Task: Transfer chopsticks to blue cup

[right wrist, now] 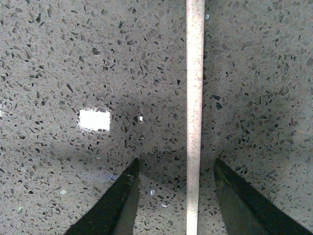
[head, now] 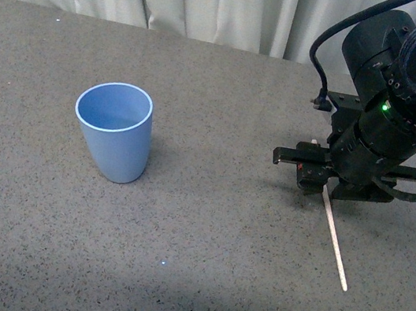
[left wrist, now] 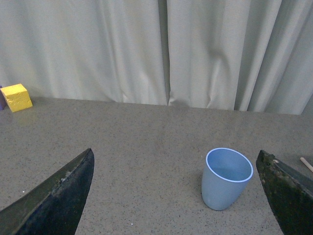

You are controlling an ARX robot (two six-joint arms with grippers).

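Note:
The blue cup point(head: 115, 130) stands upright and empty on the grey speckled table, left of centre. It also shows in the left wrist view point(left wrist: 225, 178). The chopstick point(head: 335, 239), a thin cream-white stick, lies flat on the table at the right; its middle is hidden under my right gripper point(head: 323, 181). In the right wrist view the chopstick point(right wrist: 194, 112) runs between the two open fingers of my right gripper point(right wrist: 176, 169), touching neither. My left gripper point(left wrist: 176, 196) is open and empty, well back from the cup.
A yellow cube point(left wrist: 16, 97) sits far off near the pale curtain point(head: 218, 1) that closes the back of the table. A bright light spot point(right wrist: 94, 120) lies on the table beside the chopstick.

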